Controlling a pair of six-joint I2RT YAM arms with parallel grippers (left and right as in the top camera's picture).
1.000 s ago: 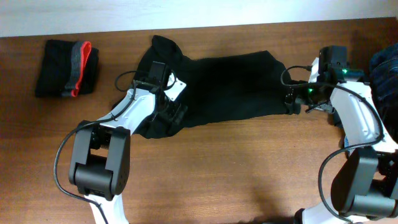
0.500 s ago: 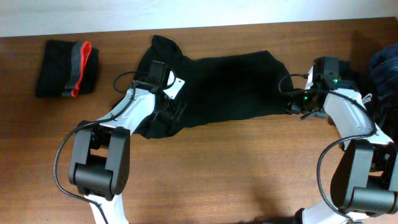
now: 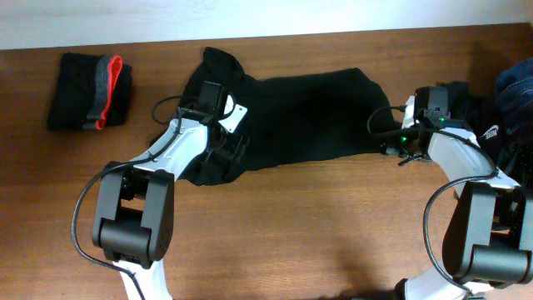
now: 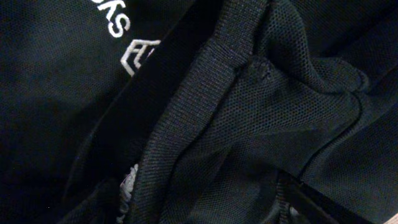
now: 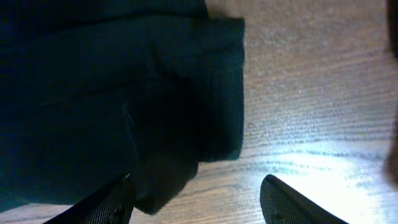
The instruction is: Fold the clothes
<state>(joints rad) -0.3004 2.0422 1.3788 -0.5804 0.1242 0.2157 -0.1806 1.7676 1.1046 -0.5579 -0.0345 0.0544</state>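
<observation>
A brown wooden table [image 3: 316,233] runs the width of the overhead view, with a pale wall strip along its far edge. The black shirt [image 3: 308,117] lies spread crosswise over the far middle of the table, between the two arms. It is flat across its middle and bunched into folds at its left end.

The left gripper [image 3: 231,150] is down on that bunched end. Its wrist camera shows only close mesh fabric, creased ridges and a white logo [image 4: 127,43] at the top left. I cannot tell from either view how its jaws stand or whether they hold cloth.

The right gripper [image 5: 199,202] is low at the shirt's right end. Its fingers [image 5: 286,199] stand well apart, so it is open. The shirt's hemmed corner lies beside one finger, and bare wood shows in front of the other.

A folded pile [image 3: 87,92], black with a grey and red band, sits at the far left, well apart from the shirt. A heap [image 3: 512,96] of blue and black clothes lies at the right edge, just beside the right arm.
</observation>
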